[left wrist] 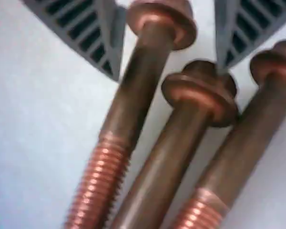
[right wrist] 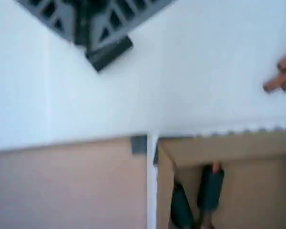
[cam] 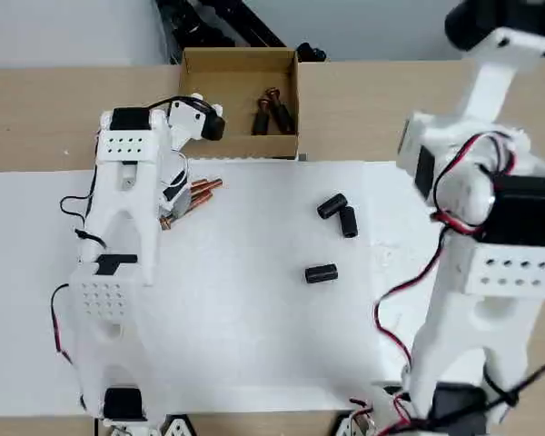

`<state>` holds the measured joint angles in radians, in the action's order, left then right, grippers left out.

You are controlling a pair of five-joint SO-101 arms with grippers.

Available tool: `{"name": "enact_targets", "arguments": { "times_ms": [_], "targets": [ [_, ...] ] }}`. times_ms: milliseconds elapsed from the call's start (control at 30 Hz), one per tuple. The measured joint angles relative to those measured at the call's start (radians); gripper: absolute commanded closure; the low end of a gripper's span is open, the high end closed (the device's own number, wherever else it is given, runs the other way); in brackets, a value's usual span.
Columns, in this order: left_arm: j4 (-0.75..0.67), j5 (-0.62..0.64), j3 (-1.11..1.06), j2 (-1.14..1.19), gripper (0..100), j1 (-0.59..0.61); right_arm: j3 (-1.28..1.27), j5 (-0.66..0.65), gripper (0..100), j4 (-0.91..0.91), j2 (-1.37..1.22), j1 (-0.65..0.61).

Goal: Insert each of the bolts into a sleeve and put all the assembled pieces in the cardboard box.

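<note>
Left jaws stand wide and low over the bolts (left wrist: 181, 143). One bolt head sits between the tips, and one tip lies over the neighbouring head. I judge this to be a head-end grasp that leaves the threaded shank free for a sleeve. Right jaws: I cannot tell their state. The right arm (cam: 490, 227) is raised well apart from the parts, which I take as parked clear of the left arm (cam: 118, 218).

1. Worktop (cam: 36, 109): carries a white sheet (cam: 254, 345).
2. Box (cam: 241, 143): at the sheet's far edge, holding two assembled pieces (cam: 272, 111).
3. Sleeves (cam: 331, 206): three lie loose at mid-sheet, two just beside each other and one apart.
4. Bolts: three lie side by side near the box, not yet sleeved.
</note>
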<state>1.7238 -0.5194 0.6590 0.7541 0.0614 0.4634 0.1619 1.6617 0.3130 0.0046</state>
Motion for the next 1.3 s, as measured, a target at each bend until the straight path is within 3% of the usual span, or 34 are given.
{"name": "enact_targets", "arguments": {
  "times_ms": [367,1000,1200,1300],
  "targets": [
    [0.0,-0.118,0.008,0.021,87,0.002,-0.362,0.0,99.1,-0.031,0.203,0.0],
    [0.0,-0.132,0.032,0.143,87,0.006,-0.661,0.0,99.1,-0.153,0.404,0.0],
    [0.009,-0.132,0.031,0.143,100,-0.017,-0.661,0.0,99.1,-0.16,0.404,0.0],
    [0.015,-0.132,0.028,0.15,99,-0.046,-0.661,0.0,99.1,-0.16,0.404,0.0]
  ]
}}
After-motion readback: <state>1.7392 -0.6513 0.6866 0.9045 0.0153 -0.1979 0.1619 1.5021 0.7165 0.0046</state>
